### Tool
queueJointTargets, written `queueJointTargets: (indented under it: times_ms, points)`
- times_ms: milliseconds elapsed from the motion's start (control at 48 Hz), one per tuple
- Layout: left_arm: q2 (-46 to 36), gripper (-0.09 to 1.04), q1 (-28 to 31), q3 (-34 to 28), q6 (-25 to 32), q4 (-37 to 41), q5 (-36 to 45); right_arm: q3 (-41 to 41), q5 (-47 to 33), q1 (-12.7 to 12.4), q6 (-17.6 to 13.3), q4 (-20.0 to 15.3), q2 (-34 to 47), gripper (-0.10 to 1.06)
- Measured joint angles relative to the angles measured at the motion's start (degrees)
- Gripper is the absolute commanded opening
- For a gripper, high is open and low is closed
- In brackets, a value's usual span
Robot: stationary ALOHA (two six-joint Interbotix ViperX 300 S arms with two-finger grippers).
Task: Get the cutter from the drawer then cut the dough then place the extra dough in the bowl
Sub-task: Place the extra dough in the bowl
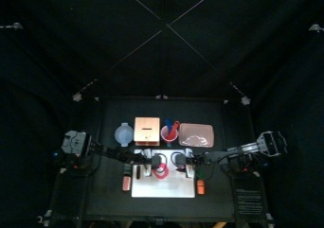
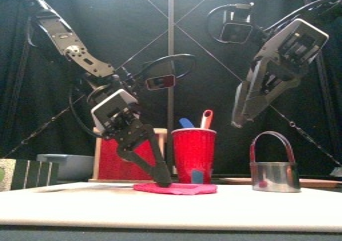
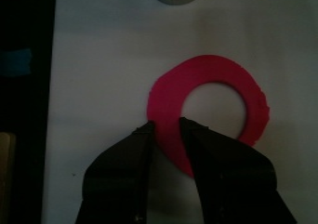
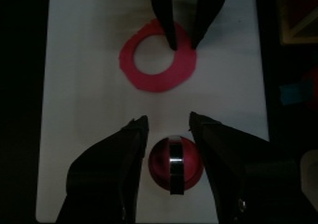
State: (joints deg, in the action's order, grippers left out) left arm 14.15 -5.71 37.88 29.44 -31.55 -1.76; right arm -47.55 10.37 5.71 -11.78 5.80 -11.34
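Note:
A pink-red dough ring [image 3: 214, 99] [image 4: 159, 59] lies flat on the white cutting board [image 1: 165, 190] [image 3: 112, 70]. My left gripper [image 3: 165, 133] [image 2: 156, 175] is down at the board, its jaws closed on the ring's near rim. The round metal cutter [image 2: 274, 171] [image 4: 174, 163] stands on the board beside the ring, its wire handle up, and red dough shows inside it. My right gripper [image 4: 169, 125] [image 2: 246, 113] hangs open above the cutter, not touching it.
Behind the board stand the blue-grey bowl [image 1: 123, 133], the wooden box [image 1: 146, 130], the red cup with toy knives [image 2: 194, 153] and the pink tray [image 1: 199, 134]. Both arms reach over the board, their grippers apart.

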Motion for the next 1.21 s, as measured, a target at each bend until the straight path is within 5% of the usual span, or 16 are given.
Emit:
queueJointTargets:
  times_ms: [229,604,1208]
  points:
    - [-2.6,0.54,0.1,0.8,-0.1,2.6,2.0,0.0,0.0,0.0,0.0,0.0,0.2,0.79]
    - [-19.2,0.54,2.9,4.6,0.0,5.8,0.9,0.0,0.2,0.0,0.0,0.0,0.2,0.79]
    - [-48.7,0.54,17.1,22.1,0.1,6.9,-4.7,-0.5,0.3,0.0,0.1,1.1,0.8,0.79]
